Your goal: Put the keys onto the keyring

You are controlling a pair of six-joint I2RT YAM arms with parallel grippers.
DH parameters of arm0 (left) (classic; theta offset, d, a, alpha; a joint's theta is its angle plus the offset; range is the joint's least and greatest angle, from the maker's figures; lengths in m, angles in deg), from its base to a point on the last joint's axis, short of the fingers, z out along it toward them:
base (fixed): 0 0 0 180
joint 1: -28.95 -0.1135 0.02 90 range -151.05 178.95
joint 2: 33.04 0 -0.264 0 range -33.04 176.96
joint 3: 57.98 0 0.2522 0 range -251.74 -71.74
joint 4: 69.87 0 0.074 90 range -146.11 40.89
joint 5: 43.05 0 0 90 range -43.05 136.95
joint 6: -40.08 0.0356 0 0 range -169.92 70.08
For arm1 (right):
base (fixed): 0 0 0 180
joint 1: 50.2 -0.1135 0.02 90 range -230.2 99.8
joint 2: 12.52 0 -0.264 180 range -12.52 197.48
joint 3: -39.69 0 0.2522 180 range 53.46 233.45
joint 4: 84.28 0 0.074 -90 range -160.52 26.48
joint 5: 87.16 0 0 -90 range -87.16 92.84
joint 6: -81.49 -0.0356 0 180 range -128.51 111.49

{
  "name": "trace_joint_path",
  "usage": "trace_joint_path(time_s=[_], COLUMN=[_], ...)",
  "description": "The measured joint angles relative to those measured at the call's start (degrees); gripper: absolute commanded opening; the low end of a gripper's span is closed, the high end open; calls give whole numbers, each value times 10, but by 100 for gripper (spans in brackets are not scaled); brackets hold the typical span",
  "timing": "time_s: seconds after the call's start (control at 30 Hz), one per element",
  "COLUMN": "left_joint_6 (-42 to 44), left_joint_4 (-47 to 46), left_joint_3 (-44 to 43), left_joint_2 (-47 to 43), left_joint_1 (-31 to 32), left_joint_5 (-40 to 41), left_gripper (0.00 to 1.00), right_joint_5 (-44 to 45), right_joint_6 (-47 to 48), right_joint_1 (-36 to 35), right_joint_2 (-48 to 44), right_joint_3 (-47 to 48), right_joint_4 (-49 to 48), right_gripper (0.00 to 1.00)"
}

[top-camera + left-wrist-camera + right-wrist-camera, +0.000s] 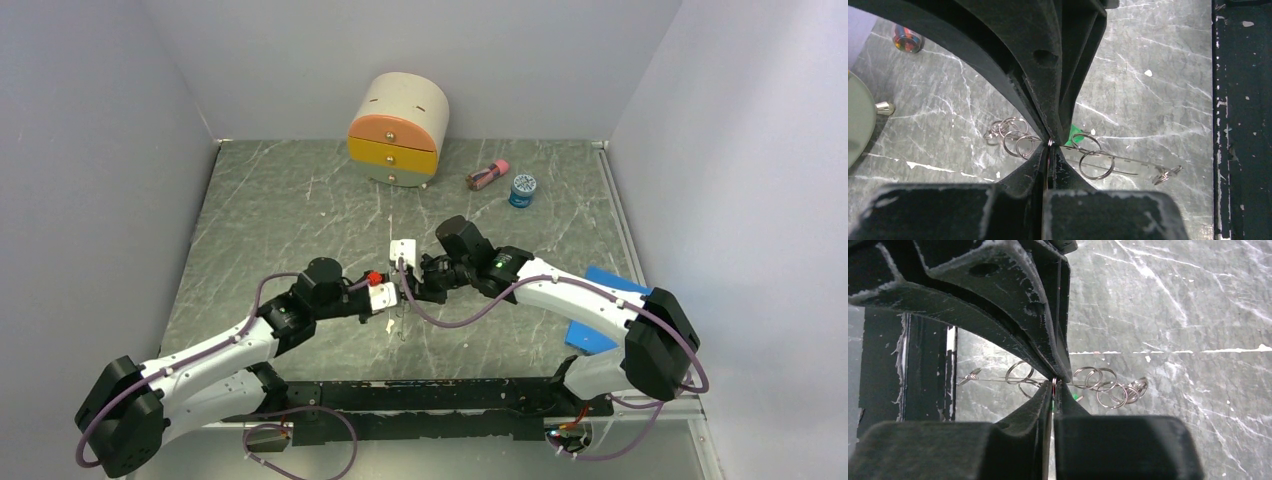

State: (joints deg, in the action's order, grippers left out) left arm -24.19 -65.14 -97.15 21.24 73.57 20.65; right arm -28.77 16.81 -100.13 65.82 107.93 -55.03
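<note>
L gripper (pixel 1050 145) clenched on thin ring (pixel 1050 143), R gripper (pixel 1054 385) pinching same, green key (pixel 1074 134) + loose rings (pixel 1013 136) on table (pixel 1148 100) below.

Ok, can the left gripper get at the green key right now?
Probably not. The left gripper looks shut on a ring, like the right gripper, and only a green sliver of the key shows beside its fingertip. It would have to let go first.
</note>
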Motion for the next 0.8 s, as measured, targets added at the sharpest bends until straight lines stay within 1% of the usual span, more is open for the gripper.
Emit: trace_joint_path(time_s=[0.03,0.17,0.2,0.23,0.3,0.47,0.6,0.63,0.73,0.8], left_joint_6=[-2,-15,-21,-26,-40,-70,-103,-113,-139,-154], left_joint_4=[-1,3,3,2,-3,-36,-82,-100,-147,-176], left_joint_3=[0,0,0,0,0,12,37,45,66,77], left_joint_2=[0,0,0,-1,-2,-17,-33,-37,-45,-50], left_joint_1=[0,0,0,0,0,-6,-22,-28,-43,-52], left_joint_5=[3,13,17,19,23,22,10,4,-15,-28], left_gripper=[3,2,3,3,2,2,2,3,3,3], right_joint_5=[3,22,27,28,25,-21,-59,-70,-102,-120], right_joint_6=[-4,-29,-33,-40,-55,-89,-111,-115,-130,-138], right_joint_1=[0,0,2,4,11,60,91,95,104,108], right_joint_2=[0,-4,-9,-16,-35,-103,-141,-149,-163,-168], right_joint_3=[0,-7,-15,-23,-47,-121,-166,-176,-197,-203], right_joint_4=[-2,-37,-53,-66,-96,-185,-252,-267,-307,-329], right_gripper=[33,63,68,71,76,77,72,70,55,50])
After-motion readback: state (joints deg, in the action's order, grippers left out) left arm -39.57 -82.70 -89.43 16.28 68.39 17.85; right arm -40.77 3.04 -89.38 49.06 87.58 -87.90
